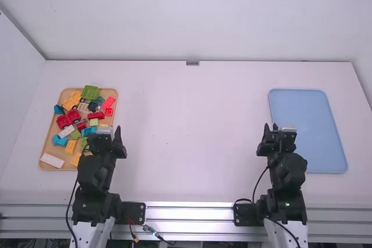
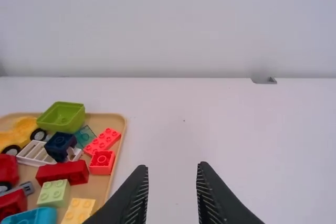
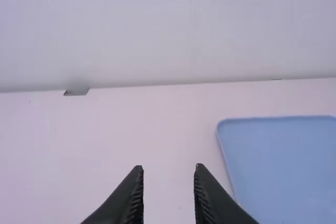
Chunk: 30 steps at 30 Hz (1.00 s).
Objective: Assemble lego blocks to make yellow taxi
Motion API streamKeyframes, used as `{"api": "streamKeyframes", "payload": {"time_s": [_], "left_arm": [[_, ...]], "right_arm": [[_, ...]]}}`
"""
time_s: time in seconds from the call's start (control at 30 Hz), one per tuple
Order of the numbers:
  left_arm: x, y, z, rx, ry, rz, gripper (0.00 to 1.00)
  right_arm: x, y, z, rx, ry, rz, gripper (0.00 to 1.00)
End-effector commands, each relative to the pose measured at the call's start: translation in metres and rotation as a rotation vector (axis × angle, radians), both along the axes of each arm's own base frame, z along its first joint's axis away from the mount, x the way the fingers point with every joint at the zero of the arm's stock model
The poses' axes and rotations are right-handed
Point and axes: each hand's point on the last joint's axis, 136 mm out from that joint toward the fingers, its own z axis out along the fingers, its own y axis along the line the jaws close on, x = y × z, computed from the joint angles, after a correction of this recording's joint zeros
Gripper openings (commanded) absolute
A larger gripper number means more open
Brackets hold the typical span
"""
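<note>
Lego blocks (image 1: 96, 116) lie in the tan tray (image 1: 50, 135), near my left gripper (image 1: 108, 132). My right gripper (image 1: 280, 129) is near the blue tray (image 1: 305, 117); both have fingers spread, empty.

My left arm (image 1: 96, 172) and my right arm (image 1: 288, 172) are both black in the upper part, with rounded, bulky joints, and each has a white lower link (image 1: 93, 234). A thin black cable (image 1: 70, 207) curves along the left one, another black cable (image 1: 260, 184) along the right one. My fingers (image 2: 137, 195) are black also, they become narrow toward the tip, and fine ridges cross their inner faces.
</note>
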Motion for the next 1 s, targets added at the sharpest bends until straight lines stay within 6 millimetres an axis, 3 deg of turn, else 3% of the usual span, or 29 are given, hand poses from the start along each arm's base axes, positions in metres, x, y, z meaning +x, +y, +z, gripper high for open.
{"api": "streamKeyframes", "payload": {"time_s": [0.0, 0.3, 0.67, 0.97], "left_arm": [[-0.001, 0.009, 0.017, 0.006, -0.015, 0.053, 0.30], [-0.004, 0.026, 0.035, -0.040, 0.016, 0.162, 0.46], [-0.009, 0.071, 0.047, -0.105, 0.112, 0.462, 0.68], [-0.005, 0.102, 0.083, -0.072, 0.299, 0.652, 0.84]], "right_arm": [[0.004, -0.002, 0.022, 0.016, -0.018, -0.010, 0.30], [0.023, -0.005, 0.044, 0.052, 0.032, -0.030, 0.46], [0.062, -0.009, 0.069, 0.071, 0.096, -0.043, 0.68], [0.094, -0.012, 0.079, 0.091, 0.139, -0.056, 0.84]]}}
